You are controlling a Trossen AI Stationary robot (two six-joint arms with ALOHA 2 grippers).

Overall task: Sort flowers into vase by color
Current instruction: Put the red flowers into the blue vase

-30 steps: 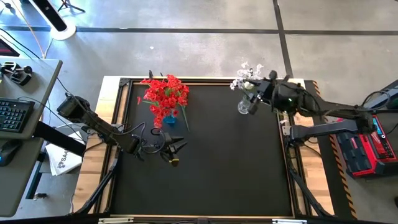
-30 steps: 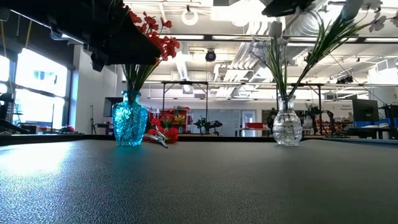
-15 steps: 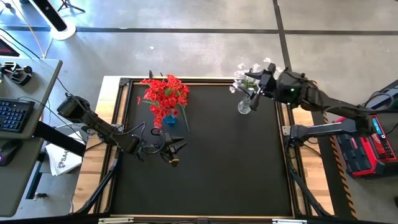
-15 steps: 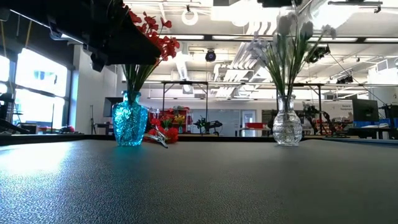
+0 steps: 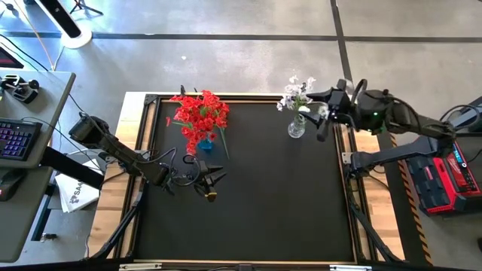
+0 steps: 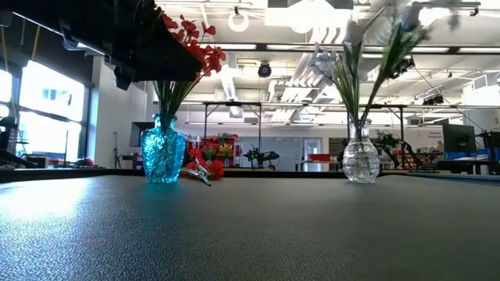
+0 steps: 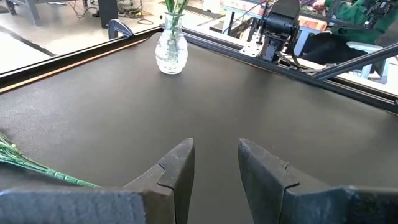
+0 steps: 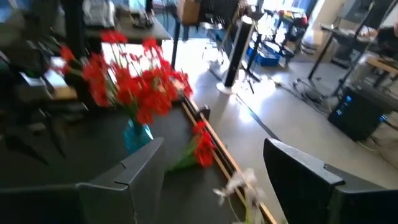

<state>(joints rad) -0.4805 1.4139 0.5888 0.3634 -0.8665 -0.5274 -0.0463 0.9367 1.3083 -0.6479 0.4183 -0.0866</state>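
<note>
A blue vase [image 5: 205, 144] holds a bunch of red flowers [image 5: 199, 113] at the table's far left; it also shows in the low view [image 6: 163, 148]. One red sprig [image 6: 205, 168] lies on the table beside that vase, and its green stem [image 7: 37, 165] shows in the left wrist view. A clear glass vase [image 5: 296, 129] at the far right holds white flowers [image 5: 296, 94], stems down in its neck [image 6: 359, 129]. My right gripper [image 5: 327, 113] is open and empty just right of the clear vase. My left gripper [image 5: 211, 181] is open and empty, near of the blue vase.
Wooden rails [image 5: 354, 188] frame the black table top. A desk with a keyboard [image 5: 15, 139] stands off the left side, and a red case [image 5: 444, 181] off the right. The middle and near part of the table [image 5: 279, 211] is free room.
My right gripper has swung a white sprig upright over the clear vase, its stem in the vase neck. It has then opened, let go and drawn back toward the table's right edge. The sprig now stands in the vase with the other white flowers.
</note>
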